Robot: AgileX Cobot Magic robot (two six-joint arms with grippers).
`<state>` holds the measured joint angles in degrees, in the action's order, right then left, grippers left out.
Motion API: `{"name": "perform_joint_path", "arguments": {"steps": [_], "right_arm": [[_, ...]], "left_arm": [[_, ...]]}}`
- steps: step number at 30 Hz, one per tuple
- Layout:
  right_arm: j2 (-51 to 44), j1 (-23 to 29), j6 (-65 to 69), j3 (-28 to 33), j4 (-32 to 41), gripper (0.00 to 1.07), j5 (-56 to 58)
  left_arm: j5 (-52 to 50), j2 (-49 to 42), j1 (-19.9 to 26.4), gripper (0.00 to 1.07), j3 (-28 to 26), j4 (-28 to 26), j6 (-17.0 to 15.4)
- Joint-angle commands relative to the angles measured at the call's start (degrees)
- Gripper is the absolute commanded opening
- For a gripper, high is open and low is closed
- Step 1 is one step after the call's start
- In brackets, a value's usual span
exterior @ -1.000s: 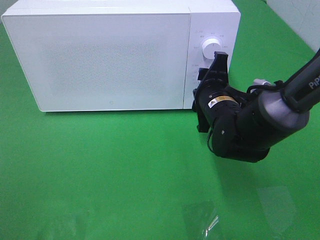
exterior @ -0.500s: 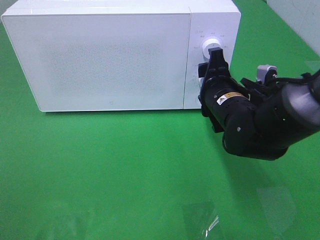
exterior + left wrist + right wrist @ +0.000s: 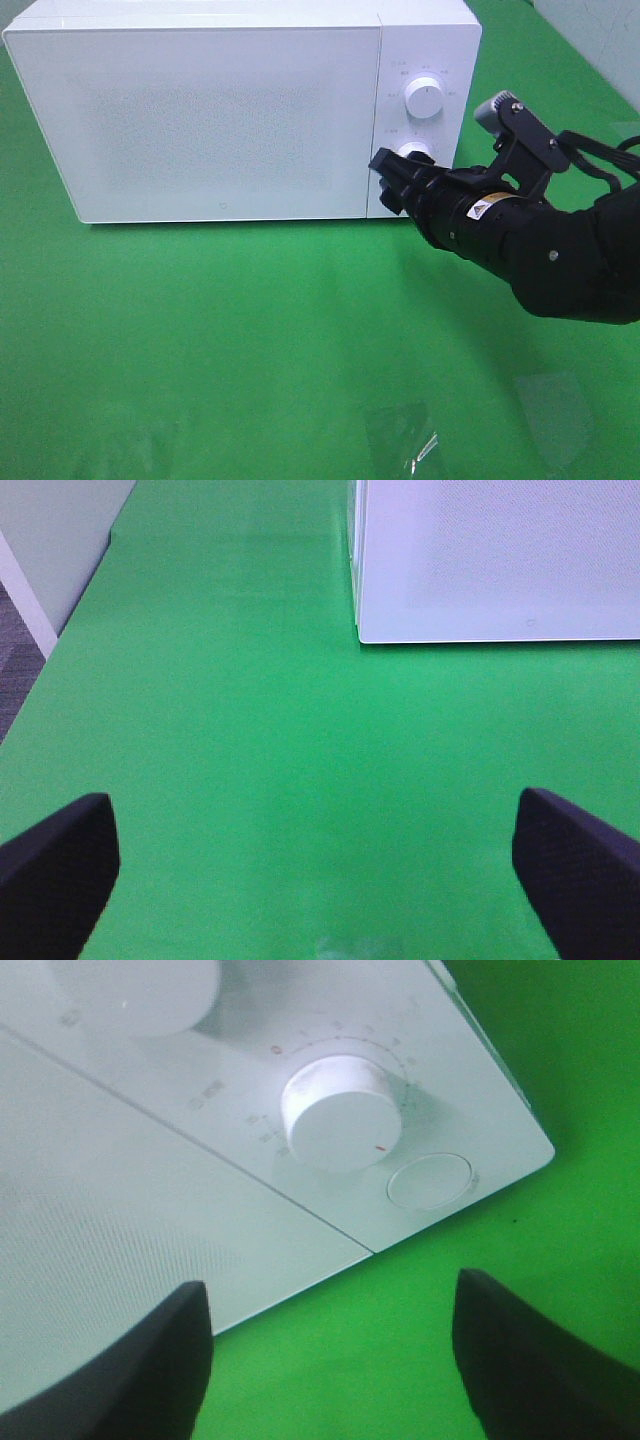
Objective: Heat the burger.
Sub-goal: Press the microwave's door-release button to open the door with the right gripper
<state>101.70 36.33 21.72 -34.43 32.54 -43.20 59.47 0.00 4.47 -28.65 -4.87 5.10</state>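
Right wrist view: right pincer (image 3: pixel 325 1360) stands wide, empty, near the lower knob (image 3: pixel 340 1112) of the microwave (image 3: pixel 200 110); left pincer (image 3: pixel 315 865) gapes wide above the green worktop (image 3: pixel 250 730).

Exterior high view: I look down from above and in front, at middle range, onto the green mat (image 3: pixel 200 340) and the door side of the white microwave (image 3: pixel 220 120); the right arm (image 3: pixel 540 240) enters from the right

Left wrist view: I look low along the mat, framed by two dark fingertips (image 3: pixel 55 865) of the left gripper (image 3: pixel 320 875); one lower corner of the microwave shows, well apart

Right wrist view: very near and tilted, I face the microwave's controls; the lower knob (image 3: pixel 340 1110) and round button (image 3: pixel 430 1180) dominate

Shared: microwave front and mat in all three; the lower knob in exterior and right wrist views
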Motion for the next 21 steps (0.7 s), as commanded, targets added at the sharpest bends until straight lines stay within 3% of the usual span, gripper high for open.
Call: {"name": "perform_joint_path", "arguments": {"steps": [1, 4, 9, 13, 15, 21], "right_arm": [[-3.95, -0.29, -17.88, 0.4, -1.32, 0.75, 4.87], [-7.73, -0.4, -28.13, 0.4, -1.09, 0.77, 10.77], [-12.38, -0.4, -33.75, 0.4, -2.12, 0.76, 16.9], [-15.81, -0.46, -34.78, 0.4, -5.67, 0.76, 21.2], [-20.51, -2.29, -34.21, 0.29, -11.12, 0.76, 28.02], [-28.3, -6.7, -32.03, 0.29, -18.16, 0.76, 39.36]], "left_arm": [[-0.23, -0.06, 0.17, 1.0, 0.17, -0.17, -0.34], [-0.23, -0.06, 0.17, 1.0, 0.17, -0.17, -0.34], [-0.23, -0.06, 0.17, 1.0, 0.17, -0.17, -0.34], [-0.23, -0.06, 0.17, 1.0, 0.17, -0.17, -0.34], [-0.23, -0.06, 0.17, 1.0, 0.17, -0.17, -0.34], [-0.23, -0.06, 0.17, 1.0, 0.17, -0.17, -0.34]]}}
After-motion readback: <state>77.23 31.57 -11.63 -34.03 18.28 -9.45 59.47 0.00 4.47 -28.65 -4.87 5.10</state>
